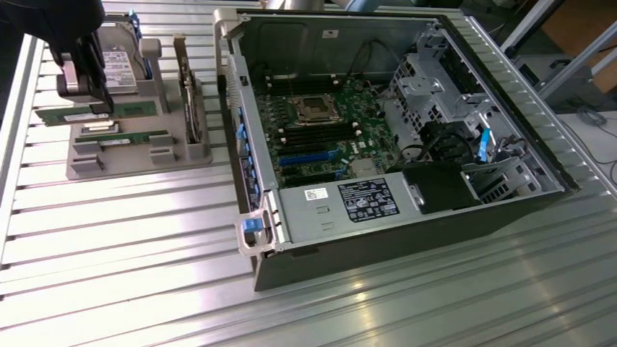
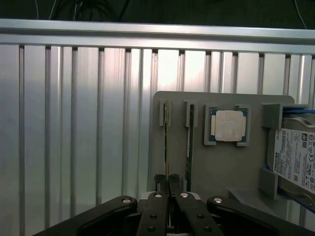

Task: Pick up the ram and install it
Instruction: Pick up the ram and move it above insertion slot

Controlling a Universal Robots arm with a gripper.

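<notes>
Both faces of the ram [image 2: 167, 142] pinched by the pincer [image 2: 168, 181], black fingertips [image 2: 160, 181] pressed nearly together with only the thin green edge between them. Stick seen edge-on, its far end at a small bracket of the grey holder [image 2: 216, 167]. Just beside it and parallel, a second ram [image 2: 189, 137], likewise on edge. Next over, a square silver processor [image 2: 229, 125] flat in its recess. Past that, at the holder's far side, a labelled hard drive [image 2: 295, 157] between grey posts. Under everything, the slatted aluminium tabletop [image 2: 74, 123].

From the exterior view: dark arm [image 1: 48, 18] over the holder, and just to the exterior view's right an open computer case [image 1: 366, 43] lying on its side, green motherboard [image 1: 318, 130] exposed, long black slots empty.
</notes>
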